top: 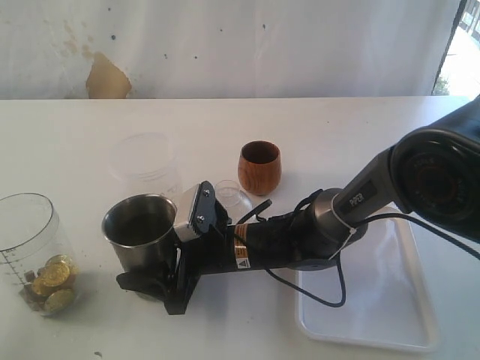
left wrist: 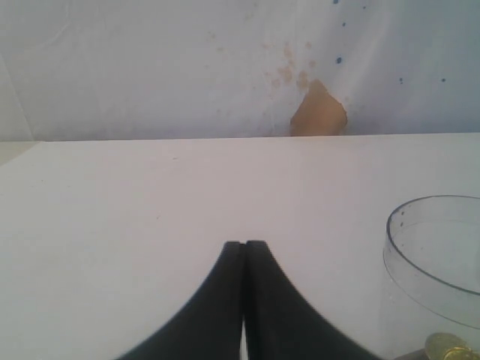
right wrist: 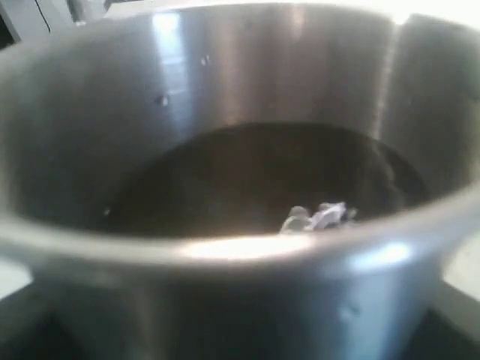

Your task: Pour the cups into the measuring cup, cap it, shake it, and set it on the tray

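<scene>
My right gripper (top: 142, 283) reaches across the white desk (top: 60, 127) and straddles the tall tapered stainless-steel tumbler (top: 139, 229), which stands upright near the clear graduated measuring cup (top: 26, 225) holding gold coins (top: 54, 281). I cannot tell whether its jaws press the steel. My left gripper (left wrist: 244, 247) is closed on nothing, and the shallow white rectangular tray (top: 390, 300) lies well apart from the tumbler.

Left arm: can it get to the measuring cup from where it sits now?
Probably yes. In the left wrist view the measuring cup stands beside the left gripper, with only bare table between them. The jaws are shut, so they would need to open first.
</scene>
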`<state>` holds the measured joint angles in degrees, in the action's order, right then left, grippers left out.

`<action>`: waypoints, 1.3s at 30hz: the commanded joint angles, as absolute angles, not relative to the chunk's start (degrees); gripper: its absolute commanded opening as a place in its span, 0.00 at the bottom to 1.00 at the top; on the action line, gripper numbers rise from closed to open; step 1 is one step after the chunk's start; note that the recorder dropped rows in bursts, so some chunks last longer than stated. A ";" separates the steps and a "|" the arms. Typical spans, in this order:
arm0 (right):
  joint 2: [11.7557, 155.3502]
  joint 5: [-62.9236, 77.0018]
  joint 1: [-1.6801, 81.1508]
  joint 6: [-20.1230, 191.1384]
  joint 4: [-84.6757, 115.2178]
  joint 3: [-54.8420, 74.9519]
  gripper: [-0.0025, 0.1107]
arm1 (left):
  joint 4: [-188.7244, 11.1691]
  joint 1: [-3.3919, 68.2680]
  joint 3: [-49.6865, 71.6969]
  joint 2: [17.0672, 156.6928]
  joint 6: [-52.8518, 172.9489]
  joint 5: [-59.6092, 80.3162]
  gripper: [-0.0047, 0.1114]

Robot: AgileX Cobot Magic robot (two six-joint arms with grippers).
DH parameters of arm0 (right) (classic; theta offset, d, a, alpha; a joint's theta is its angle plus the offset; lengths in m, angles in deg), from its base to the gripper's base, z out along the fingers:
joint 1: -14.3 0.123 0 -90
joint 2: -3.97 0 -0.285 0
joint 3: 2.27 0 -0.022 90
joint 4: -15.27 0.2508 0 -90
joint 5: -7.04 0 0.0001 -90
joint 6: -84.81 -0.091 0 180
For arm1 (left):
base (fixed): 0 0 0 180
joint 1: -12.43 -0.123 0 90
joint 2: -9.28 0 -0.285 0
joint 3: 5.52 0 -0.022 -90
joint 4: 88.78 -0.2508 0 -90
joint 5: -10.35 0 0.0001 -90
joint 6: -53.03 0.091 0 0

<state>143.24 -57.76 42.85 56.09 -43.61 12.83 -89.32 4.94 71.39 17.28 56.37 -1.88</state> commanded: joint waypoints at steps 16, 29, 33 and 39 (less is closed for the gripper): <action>143.27 -62.54 42.89 56.67 -43.87 12.75 0.02 | -89.21 5.15 71.70 17.07 56.47 -1.23 0.04; 143.13 -62.92 42.89 59.13 -43.87 12.75 0.02 | -89.21 5.15 71.70 17.07 56.47 -1.23 0.04; 141.72 -62.92 42.89 59.13 -43.87 12.75 0.02 | -89.21 5.15 71.70 17.07 56.47 -1.23 0.04; 138.72 -62.92 42.89 59.03 -43.87 12.75 0.02 | -89.21 5.15 71.70 17.07 56.47 -1.23 0.04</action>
